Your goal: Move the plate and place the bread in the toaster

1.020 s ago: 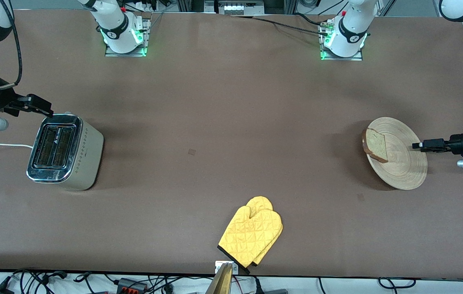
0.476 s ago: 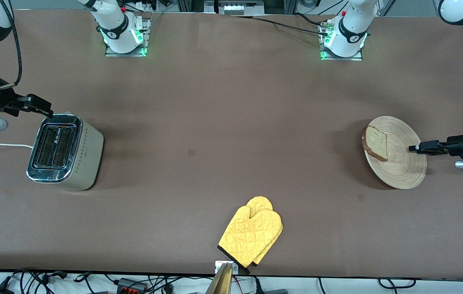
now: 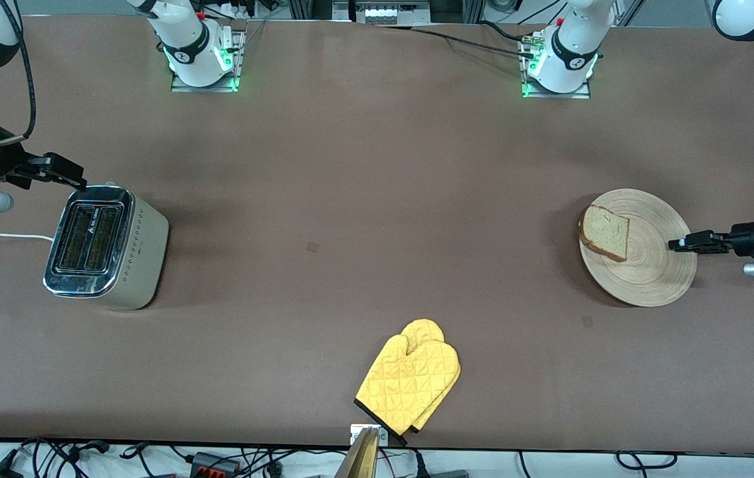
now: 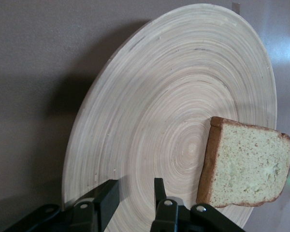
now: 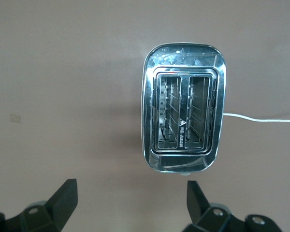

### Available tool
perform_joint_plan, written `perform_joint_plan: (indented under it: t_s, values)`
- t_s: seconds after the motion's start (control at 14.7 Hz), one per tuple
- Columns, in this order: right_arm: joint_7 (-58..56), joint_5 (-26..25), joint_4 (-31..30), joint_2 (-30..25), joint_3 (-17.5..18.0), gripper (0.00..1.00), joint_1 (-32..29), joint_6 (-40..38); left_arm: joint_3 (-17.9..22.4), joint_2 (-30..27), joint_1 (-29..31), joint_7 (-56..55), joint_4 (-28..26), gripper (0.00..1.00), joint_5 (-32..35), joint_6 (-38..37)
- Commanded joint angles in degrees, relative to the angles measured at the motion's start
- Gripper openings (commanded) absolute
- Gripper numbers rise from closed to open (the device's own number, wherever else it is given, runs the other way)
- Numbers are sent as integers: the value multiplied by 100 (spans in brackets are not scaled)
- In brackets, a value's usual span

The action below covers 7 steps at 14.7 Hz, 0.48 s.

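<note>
left gripper (image 3: 677,244): now part shut over the plate (image 3: 649,272); a second ago its fingers gaped wide
plate: tilt mostly gone, settled flatter under the claw, slid toward the toaster (image 3: 105,247)
bread (image 3: 605,232): sits on the plate rim farthest from that claw
right gripper (image 3: 68,174): waiting wide open, empty, toaster slots just below
upshot: looks ready to drag the plate

White arms, green-lit bases, black cables, black end effector fingers (image 5: 63,203)

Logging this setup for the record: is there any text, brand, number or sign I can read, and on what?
Toaster: a small triangular mark and a strip of lettering between the two slots, too small to read.
Plate, bread, yellow oven mitt: no writing.
</note>
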Motion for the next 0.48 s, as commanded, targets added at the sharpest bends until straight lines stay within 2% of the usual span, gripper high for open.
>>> perform_joint_plan:
  t_s: [0.0, 0.2, 0.41]
  values:
    - [-61, 35, 69, 8, 4, 100, -15, -94, 0, 20, -10, 64, 62, 40, 116, -34]
    - [-61, 35, 69, 9, 4, 100, -24, -94, 0, -85, -19, -33, 106, 45, 116, -52]
    - [-61, 35, 78, 9, 4, 100, -24, -85, 17, -121, -1, -147, 228, 47, 107, -314]
